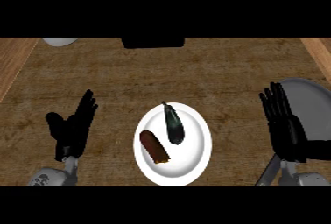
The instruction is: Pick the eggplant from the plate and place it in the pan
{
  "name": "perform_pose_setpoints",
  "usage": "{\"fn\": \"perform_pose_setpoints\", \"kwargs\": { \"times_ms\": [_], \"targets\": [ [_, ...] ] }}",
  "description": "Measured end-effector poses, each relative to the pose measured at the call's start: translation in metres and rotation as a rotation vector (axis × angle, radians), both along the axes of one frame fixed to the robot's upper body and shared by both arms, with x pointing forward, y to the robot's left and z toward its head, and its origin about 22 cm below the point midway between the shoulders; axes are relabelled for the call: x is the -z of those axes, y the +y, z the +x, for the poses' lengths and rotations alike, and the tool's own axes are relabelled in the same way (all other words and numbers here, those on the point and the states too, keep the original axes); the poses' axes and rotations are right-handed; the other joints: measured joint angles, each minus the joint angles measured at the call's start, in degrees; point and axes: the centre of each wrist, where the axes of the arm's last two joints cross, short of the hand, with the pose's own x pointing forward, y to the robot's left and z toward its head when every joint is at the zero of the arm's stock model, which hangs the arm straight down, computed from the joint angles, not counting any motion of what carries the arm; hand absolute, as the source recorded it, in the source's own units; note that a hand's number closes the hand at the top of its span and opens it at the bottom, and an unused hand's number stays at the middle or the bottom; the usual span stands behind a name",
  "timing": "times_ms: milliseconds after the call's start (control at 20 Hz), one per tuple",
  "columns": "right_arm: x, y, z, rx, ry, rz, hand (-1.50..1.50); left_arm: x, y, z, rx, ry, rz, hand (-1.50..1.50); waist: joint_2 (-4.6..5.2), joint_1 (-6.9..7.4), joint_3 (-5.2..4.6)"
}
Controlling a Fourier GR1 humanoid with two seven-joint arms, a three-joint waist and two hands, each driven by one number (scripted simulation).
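Kitchen scene.
I looked down on a wood-grain counter [226, 74] carrying a white plate [191, 162] with an eggplant [174, 125] and a grey pan [314, 97].

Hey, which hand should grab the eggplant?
Right hand, probably: the eggplant lies on the right half of the plate, and the pan lies by that hand. The left hand sits across the plate from the pan.

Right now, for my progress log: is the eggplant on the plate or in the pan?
On the plate: the eggplant lies there beside a brown item.
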Motion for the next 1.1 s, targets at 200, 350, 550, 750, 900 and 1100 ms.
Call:
{"fn": "perform_pose_setpoints", "kwargs": {
  "times_ms": [200,350,550,750,900,1100],
  "targets": [
    [-0.024,0.026,0.035,-0.176,-0.061,0.058,1.50,-0.017,0.004,0.011,0.028,-0.070,0.018,0.00,1.15,2.76,-0.53],
    [-0.049,0.041,0.061,-0.359,-0.092,0.011,1.50,-0.035,0.003,0.022,0.055,-0.142,0.021,0.00,1.81,5.18,-0.75],
    [-0.046,0.028,0.079,-0.424,-0.123,-0.194,-1.50,-0.049,0.015,0.027,0.066,-0.161,0.001,0.00,1.88,4.41,-0.85],
    [-0.038,-0.007,0.089,-0.475,-0.117,-0.352,-1.50,-0.051,0.024,0.025,0.051,-0.167,-0.003,0.00,1.77,3.44,-0.88],
    [-0.044,-0.028,0.101,-0.510,-0.130,-0.466,-1.50,-0.052,0.029,0.023,0.055,-0.168,-0.005,0.00,1.77,3.25,-0.88],
    [-0.062,-0.022,0.121,-0.581,-0.180,-0.597,-1.50,-0.055,0.030,0.022,0.052,-0.165,-0.011,0.00,1.72,3.18,-0.89]
  ]
}}
